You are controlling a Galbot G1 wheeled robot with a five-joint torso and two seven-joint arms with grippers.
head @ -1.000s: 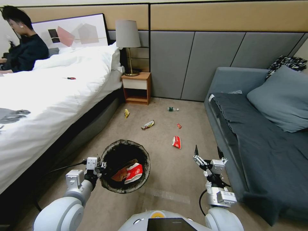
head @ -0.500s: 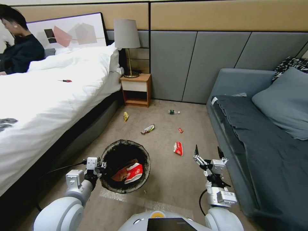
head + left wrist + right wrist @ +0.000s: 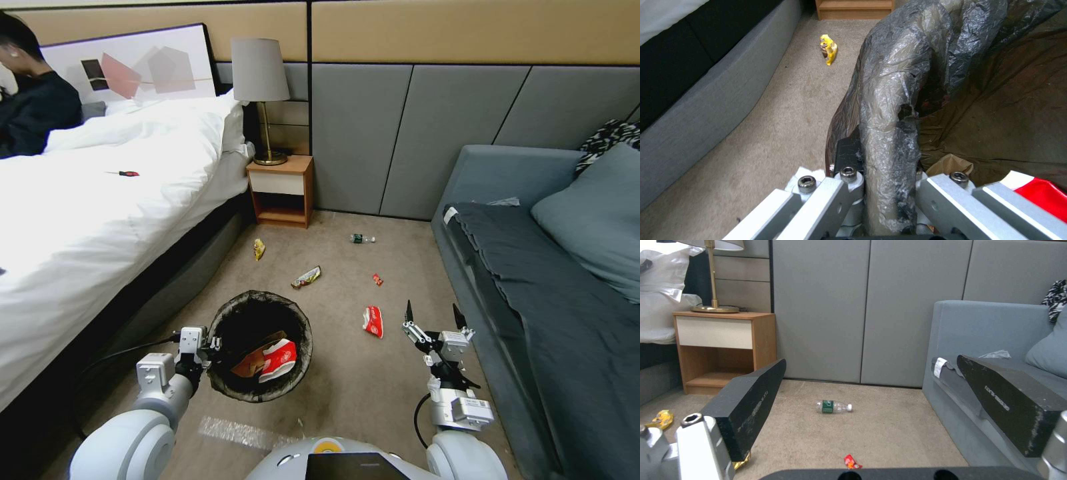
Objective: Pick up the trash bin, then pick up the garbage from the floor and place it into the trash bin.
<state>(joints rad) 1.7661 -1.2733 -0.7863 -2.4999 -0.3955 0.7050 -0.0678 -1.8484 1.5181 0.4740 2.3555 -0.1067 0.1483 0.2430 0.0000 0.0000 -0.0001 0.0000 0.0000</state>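
Observation:
The trash bin (image 3: 224,319), its dark bag liner folded over the rim, hangs at my lower left with my left gripper (image 3: 202,347) shut on that rim (image 3: 889,100). Inside lie a red-and-white carton (image 3: 279,359) and brown paper (image 3: 249,365). My right gripper (image 3: 433,312) is open and empty, held above the carpet beside the sofa. Garbage lies ahead on the floor. There is a red-and-white carton (image 3: 373,321), a small red wrapper (image 3: 377,279), a shiny snack wrapper (image 3: 306,277), a yellow wrapper (image 3: 259,249) and a green-labelled bottle (image 3: 361,238). The right wrist view shows the bottle (image 3: 833,406) between the open fingers (image 3: 751,400).
A white bed (image 3: 100,220) runs along the left, with a red-handled screwdriver (image 3: 127,173) on it. A wooden nightstand (image 3: 280,190) with a lamp stands at the back wall. A grey sofa (image 3: 533,280) lines the right side. Open carpet lies between them.
The whole head view has shifted: the camera moved, and the floor litter now sits lower and a little rightward. Both arms hold the same pose, with the bin still gripped.

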